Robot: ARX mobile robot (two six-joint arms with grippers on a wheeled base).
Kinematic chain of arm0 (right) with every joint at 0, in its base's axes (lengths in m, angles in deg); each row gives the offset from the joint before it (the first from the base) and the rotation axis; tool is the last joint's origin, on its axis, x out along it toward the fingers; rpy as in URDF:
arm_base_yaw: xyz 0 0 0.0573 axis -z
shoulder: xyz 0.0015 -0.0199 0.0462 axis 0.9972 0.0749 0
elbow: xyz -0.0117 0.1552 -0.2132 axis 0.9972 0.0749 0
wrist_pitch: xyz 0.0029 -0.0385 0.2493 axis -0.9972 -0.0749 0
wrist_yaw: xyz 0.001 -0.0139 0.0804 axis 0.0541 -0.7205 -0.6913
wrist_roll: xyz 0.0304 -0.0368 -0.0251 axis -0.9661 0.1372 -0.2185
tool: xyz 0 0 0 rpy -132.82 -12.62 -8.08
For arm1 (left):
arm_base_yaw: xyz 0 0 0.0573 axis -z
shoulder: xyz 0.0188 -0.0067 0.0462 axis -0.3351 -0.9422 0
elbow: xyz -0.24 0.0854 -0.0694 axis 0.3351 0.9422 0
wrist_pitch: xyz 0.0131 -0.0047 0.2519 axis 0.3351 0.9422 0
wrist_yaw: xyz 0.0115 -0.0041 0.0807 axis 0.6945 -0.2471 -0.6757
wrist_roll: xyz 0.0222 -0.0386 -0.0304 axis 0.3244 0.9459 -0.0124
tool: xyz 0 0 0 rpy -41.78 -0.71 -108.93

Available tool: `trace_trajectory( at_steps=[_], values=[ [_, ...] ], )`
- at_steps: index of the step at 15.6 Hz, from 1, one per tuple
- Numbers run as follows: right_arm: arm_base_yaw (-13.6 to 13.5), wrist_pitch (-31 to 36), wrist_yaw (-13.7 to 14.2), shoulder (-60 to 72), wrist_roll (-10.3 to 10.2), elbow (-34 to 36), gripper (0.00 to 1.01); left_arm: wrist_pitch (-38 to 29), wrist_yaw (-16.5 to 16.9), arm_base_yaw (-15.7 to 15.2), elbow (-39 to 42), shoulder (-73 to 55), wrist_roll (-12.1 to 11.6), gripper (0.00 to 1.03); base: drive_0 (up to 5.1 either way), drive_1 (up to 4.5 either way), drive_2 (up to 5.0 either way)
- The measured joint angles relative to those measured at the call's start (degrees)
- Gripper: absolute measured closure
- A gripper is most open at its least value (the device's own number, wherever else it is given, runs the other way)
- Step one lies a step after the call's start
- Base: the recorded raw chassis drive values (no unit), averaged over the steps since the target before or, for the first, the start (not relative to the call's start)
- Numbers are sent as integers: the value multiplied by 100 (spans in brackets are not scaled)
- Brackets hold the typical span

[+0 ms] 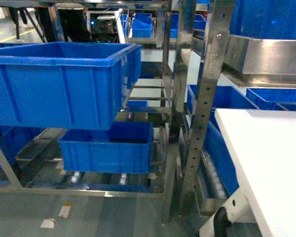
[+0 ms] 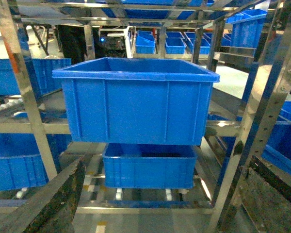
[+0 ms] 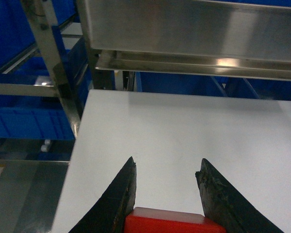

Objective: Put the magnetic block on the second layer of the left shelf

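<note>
Right tool (image 3: 167,194): its two dark fingers straddle the small red cube with rounded edges (image 3: 167,221), one on each side face, at the bottom edge of the right wrist view. Looks like it's closed on the cube, though contact on the right-hand side is cropped, so treat the grip as likely, not certain.

The cube sits low over the flat white worktop (image 3: 194,141); can't tell if it's resting on it or just lifted. Only its top face and front edge show: plain red, smooth, slightly glossy, no markings.

Handling, my read: rigid, light, not fragile. The smooth faces could slip in a pinch, so keep the grip square across two opposite flat faces, centred, off the rounded corners. It's magnetic and the rack is steel, so expect it to pull toward the uprights if you pass close.

Left tool (image 2: 150,213): only the dark fingertips show at the bottom corners of the left wrist view, spread wide, nothing between them.

Target is the large deep blue plastic tub (image 1: 59,81) on the shiny steel rack with perforated uprights (image 1: 207,74), up and left of the worktop. A smaller blue crate (image 1: 106,148) sits under the tub; not that one.
</note>
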Motion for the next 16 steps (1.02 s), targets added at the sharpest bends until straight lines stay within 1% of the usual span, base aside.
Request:
trace_trajectory(
  at_steps=[14,16],
  values=[
    [-2,-26,-2,0,-2,2,68,-2,0,0,0,0,0,5,-488,149,336],
    [-2,-13,-17,-2,0,2,68,-11,4,0,0,0,0,5,-490,242,242]
  ],
)
